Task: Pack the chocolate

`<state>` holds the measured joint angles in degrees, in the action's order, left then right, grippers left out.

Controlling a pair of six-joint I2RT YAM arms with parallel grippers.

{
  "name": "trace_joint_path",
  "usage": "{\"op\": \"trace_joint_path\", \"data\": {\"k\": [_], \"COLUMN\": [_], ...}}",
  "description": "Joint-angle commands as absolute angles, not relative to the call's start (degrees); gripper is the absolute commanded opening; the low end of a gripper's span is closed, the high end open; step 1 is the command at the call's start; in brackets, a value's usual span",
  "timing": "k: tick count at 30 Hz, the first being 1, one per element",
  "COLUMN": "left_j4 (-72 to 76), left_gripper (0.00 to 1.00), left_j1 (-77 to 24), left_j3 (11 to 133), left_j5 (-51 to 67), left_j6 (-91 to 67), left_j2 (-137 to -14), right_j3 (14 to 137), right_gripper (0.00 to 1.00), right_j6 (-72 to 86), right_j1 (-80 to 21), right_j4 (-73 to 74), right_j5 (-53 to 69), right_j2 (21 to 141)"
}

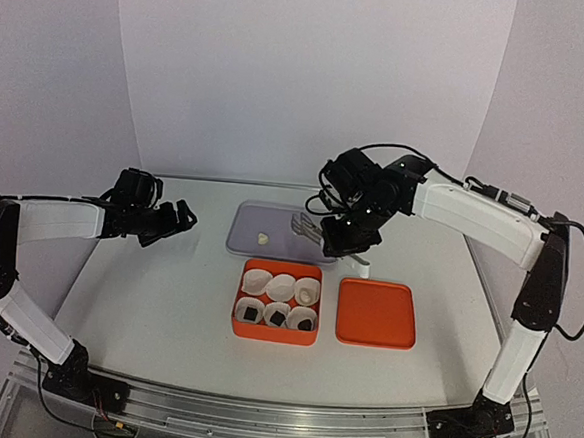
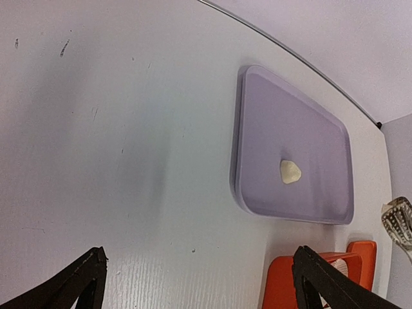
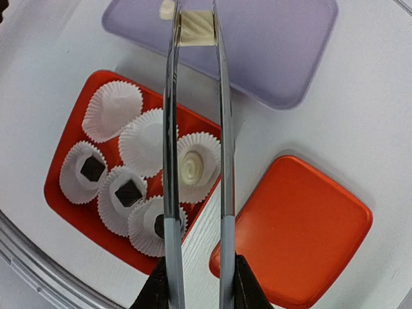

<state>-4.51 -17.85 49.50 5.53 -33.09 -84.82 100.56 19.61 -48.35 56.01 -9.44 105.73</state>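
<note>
Over the purple tray, we see the right gripper clamped on the tongs, whose tips pinch one pale chocolate. By our count four of six paper cups in the orange box are filled, three dark and one pale; two stand empty, another pale lump lies on the tray, and the orange lid is off. Only the right wrist view shows the pinch; the left wrist view shows the lone lump plainly and the left gripper gaping, empty.
</note>
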Motion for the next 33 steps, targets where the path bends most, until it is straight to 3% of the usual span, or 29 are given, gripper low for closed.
{"op": "trace_joint_path", "data": {"k": [1,10,33], "left_j4": [-4.4,-5.1,-6.3], "left_gripper": [1.00,1.00,1.00], "left_j1": [-17.9,-17.9,-17.9], "left_j3": [51.2,50.3,51.4], "left_j5": [6.5,6.4,6.6], "left_j6": [-31.8,-31.3,-30.4], "left_j2": [-83.3,-81.7,-81.8], "right_j3": [97.8,92.5,90.0], "right_gripper": [0.06,0.05,0.04], "right_j6": [11.3,0.7,0.6], "right_j1": [-51.6,-54.2,-54.1], "right_j4": [54.5,54.4,55.0], "right_j5": [-4.0,0.5,-4.2], "right_j2": [101.4,99.6,102.6]}}
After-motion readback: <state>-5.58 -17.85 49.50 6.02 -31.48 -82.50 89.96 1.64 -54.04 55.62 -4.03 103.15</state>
